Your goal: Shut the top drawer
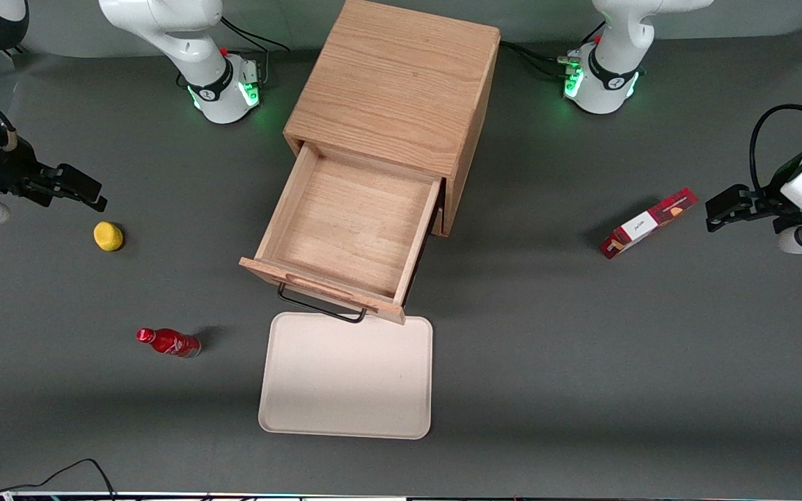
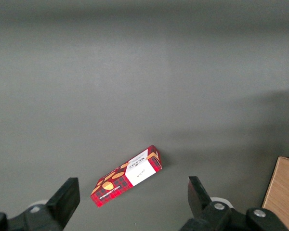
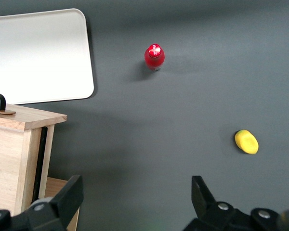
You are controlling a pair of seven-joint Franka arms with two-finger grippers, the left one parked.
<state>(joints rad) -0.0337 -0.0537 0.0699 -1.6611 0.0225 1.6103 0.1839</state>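
Approach not yet begun: drawer [image 1: 349, 233] stands pulled out, empty. Gripper [image 1: 84, 189] hangs near lemon [image 1: 108, 236], fingers spread wide, nothing held. Front must be reached and pushed.

The top drawer [image 1: 352, 223] stands pulled out of the cabinet [image 1: 394, 83], with the tray [image 1: 345, 376] at its six o'clock (nearer the front camera). In the front view, reckoned from the drawer, the bottle [image 1: 168, 342] lies at eight o'clock. The round lump [image 1: 108, 236] lies at nine near the gripper [image 1: 91, 193], and the box [image 1: 646, 224] at three.

R gripper [image 1: 88, 193] raised off table, fingers [image 3: 67, 197] spread apart.
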